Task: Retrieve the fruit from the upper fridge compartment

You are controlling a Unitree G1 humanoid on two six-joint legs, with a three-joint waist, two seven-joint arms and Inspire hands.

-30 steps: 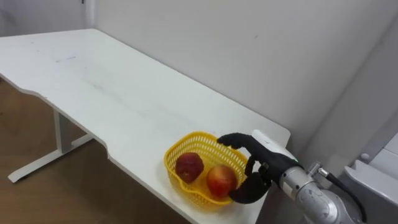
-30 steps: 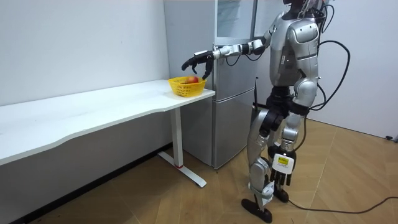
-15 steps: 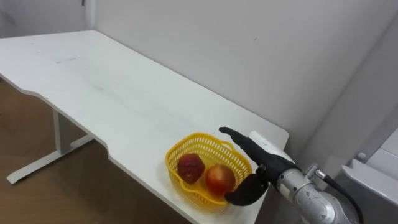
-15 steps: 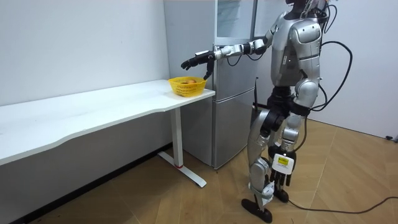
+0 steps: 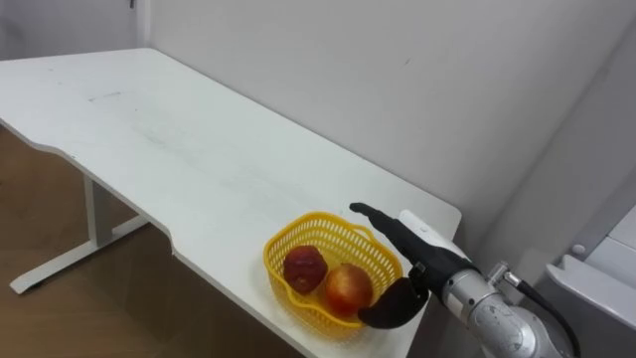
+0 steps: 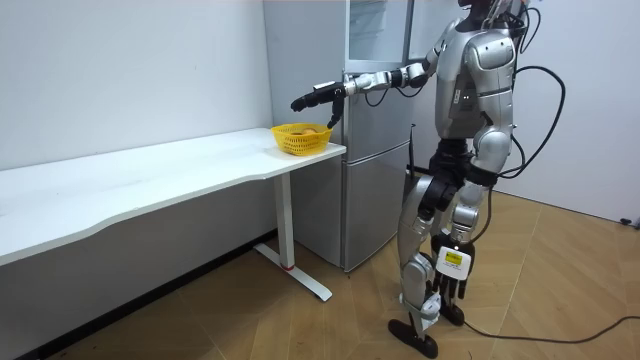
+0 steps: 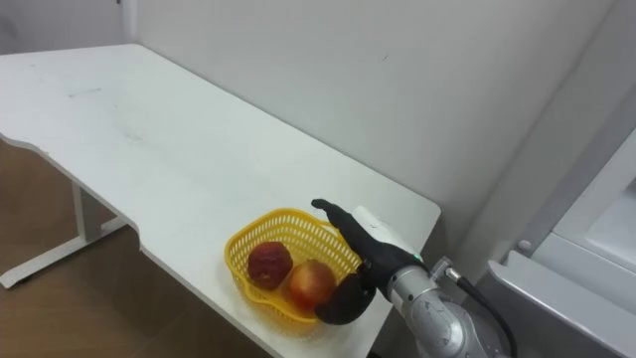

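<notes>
- Looking from the room view, you get the robot standing in front of the grey fridge [image 6: 375, 150], right arm stretched toward the room view's left. The right robot hand [image 6: 312, 96] hangs clear above the yellow basket [image 6: 300, 140]. That gap doesn't read in the eye views.
- Left robot hand [image 6: 452, 282] hangs by the thigh, too small to tell how it's held.
- Eye views give the close-up: basket [image 5: 333, 237] holds a dark red apple [image 5: 304, 268] and a red-and-yellow apple [image 5: 348, 288], side by side and touching.
- Basket sits at the fridge end of the white counter [image 5: 179, 149], right by the front edge and near the end corner. The rest of the counter runs off bare to the robot's left, so there's lots of room that way.
- Right robot hand [image 5: 409, 257] is spread: fingers straight out over the basket's right rim, thumb low beside the basket wall. It's holding nothing, and the red-and-yellow apple lies just left of the thumb.
</notes>
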